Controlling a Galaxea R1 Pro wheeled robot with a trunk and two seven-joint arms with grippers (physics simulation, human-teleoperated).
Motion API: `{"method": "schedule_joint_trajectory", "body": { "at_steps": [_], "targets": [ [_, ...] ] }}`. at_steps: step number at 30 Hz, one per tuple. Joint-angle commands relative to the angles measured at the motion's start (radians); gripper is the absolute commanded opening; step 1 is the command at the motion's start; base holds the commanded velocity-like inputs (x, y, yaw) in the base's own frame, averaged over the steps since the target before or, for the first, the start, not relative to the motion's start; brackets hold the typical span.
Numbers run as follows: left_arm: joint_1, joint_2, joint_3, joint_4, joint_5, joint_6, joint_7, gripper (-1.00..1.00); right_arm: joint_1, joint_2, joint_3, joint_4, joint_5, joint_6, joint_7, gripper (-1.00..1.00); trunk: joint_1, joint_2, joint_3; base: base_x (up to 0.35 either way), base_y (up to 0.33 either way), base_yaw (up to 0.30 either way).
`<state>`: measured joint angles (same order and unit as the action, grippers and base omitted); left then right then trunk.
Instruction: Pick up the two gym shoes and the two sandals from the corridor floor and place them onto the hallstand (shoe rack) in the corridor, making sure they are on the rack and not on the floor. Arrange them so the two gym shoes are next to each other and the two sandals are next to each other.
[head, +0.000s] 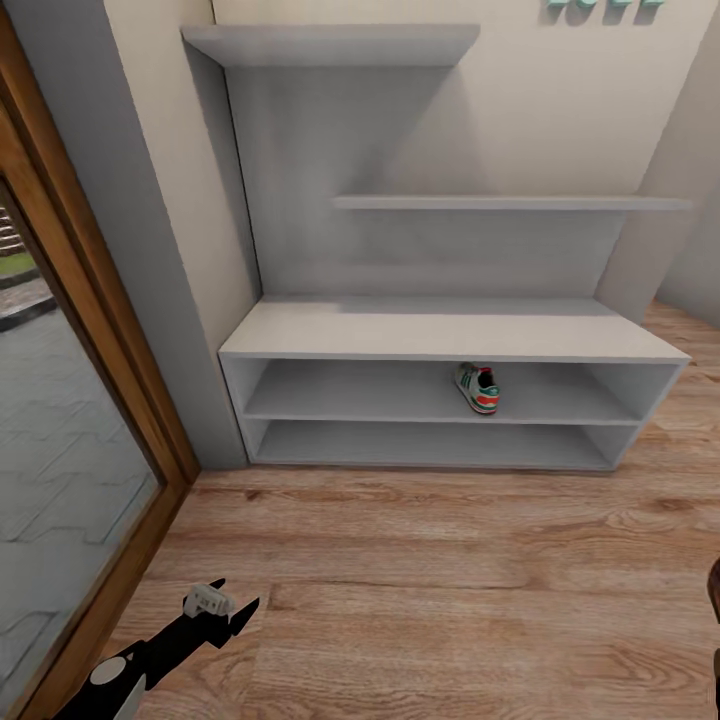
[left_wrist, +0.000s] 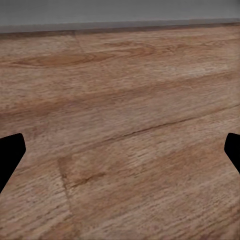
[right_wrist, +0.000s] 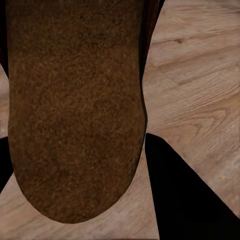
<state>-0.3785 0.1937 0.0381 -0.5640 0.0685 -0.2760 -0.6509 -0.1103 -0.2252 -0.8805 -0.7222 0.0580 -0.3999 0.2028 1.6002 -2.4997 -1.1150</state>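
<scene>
my right wrist camera catches a brown sandal (right_wrist: 75, 110) lengthwise in the right hand's (right_wrist: 80, 165) grip; head camera shows one gym shoe (head: 478, 388), heel outward, on the hallstand's (head: 450, 335) upper shelf; left hand (left_wrist: 120, 155) spread.

Light: bright, even, soft | Shadows: diagonal shade across the hallstand (head: 450, 330) back panel, dim under its shelves | Glare: none | Focus: floor (head: 450, 600) grain slightly soft, sandal (right_wrist: 75, 110) close-up blurred | Edges: wide-angle slant of verticals
</scene>
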Motion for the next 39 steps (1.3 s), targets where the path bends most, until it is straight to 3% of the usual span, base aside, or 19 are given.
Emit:
{"method": "schedule_joint_trajectory", "body": {
  "at_steps": [1, 4, 5, 8, 9, 10, 11, 13, 17, 22, 27, 31, 39],
  "targets": [
    [0.000, 0.000, 0.002, 0.001, 0.007, 0.001, -0.007, 1.00, -0.002, 0.018, -0.008, -0.016, 0.013, -0.002, 0.007, -1.00, 0.000, 0.000, -0.001, 0.000, 0.000, 0.000],
    [0.000, 0.000, 0.002, 0.000, 0.008, 0.001, -0.008, 1.00, -0.002, 0.075, -0.008, -0.062, 0.077, -0.002, 0.005, -1.00, 0.000, 0.000, -0.001, 0.000, 0.000, 0.000],
    [0.000, 0.000, 0.001, -0.001, 0.008, 0.001, -0.010, 1.00, -0.002, 0.112, -0.009, -0.074, 0.127, -0.001, 0.004, -1.00, 0.000, 0.000, -0.001, 0.000, 0.000, 0.000],
    [0.000, -0.001, 0.000, -0.004, 0.009, 0.002, -0.013, 1.00, -0.002, 0.132, -0.009, -0.076, 0.155, -0.001, 0.004, -1.00, 0.000, 0.000, -0.001, 0.000, 0.000, 0.000],
    [0.001, -0.001, 0.000, -0.005, 0.008, 0.001, -0.015, 1.00, -0.002, 0.148, 0.072, -0.075, 0.177, 0.002, 0.002, -1.00, 0.000, 0.000, -0.001, 0.000, 0.000, 0.000],
    [0.001, -0.001, -0.001, -0.006, 0.005, -0.001, -0.017, 1.00, -0.004, 0.167, 0.201, -0.073, 0.203, 0.009, -0.001, -1.00, 0.000, 0.000, -0.001, 0.000, 0.000, 0.000],
    [-0.001, 0.000, -0.001, -0.007, 0.002, -0.003, -0.018, 1.00, -0.035, 0.180, 0.299, -0.071, 0.219, 0.073, -0.007, -1.00, 0.000, 0.000, -0.001, 0.000, 0.000, 0.000],
    [-0.007, 0.002, -0.001, -0.008, -0.002, -0.004, -0.019, 1.00, -0.150, 0.205, 0.425, -0.056, 0.237, 0.287, -0.018, -1.00, 0.000, 0.000, -0.001, 0.000, 0.000, 0.000],
    [-0.008, 0.002, -0.002, -0.008, -0.004, -0.007, -0.021, 1.00, -0.269, 0.242, 0.502, -0.004, 0.245, 0.446, -0.022, -1.00, 0.000, 0.000, -0.001, 0.000, 0.000, 0.000],
    [-0.010, 0.003, -0.004, -0.008, -0.007, -0.007, -0.032, 1.00, -0.398, 0.301, 0.599, 0.071, 0.250, 0.506, -0.028, -1.00, 0.000, 0.000, -0.001, 0.000, 0.000, 0.000],
    [-0.011, 0.002, -0.009, -0.008, -0.008, -0.005, -0.058, 1.00, -0.513, 0.354, 0.657, 0.128, 0.252, 0.526, -0.076, -1.00, 0.000, 0.000, -0.001, 0.000, 0.000, 0.000],
    [-0.011, 0.002, -0.011, -0.008, -0.008, -0.005, -0.066, 1.00, -0.598, 0.395, 0.677, 0.187, 0.252, 0.568, -0.125, -1.00, 0.000, 0.000, -0.001, 0.000, 0.000, 0.000],
    [-0.012, 0.001, -0.012, -0.010, -0.007, -0.005, -0.097, 1.00, -0.746, 0.400, 0.688, 0.260, 0.250, 0.637, -0.174, -1.00, 0.000, 0.000, -0.001, 0.000, 0.000, 0.000]
  ]
}}
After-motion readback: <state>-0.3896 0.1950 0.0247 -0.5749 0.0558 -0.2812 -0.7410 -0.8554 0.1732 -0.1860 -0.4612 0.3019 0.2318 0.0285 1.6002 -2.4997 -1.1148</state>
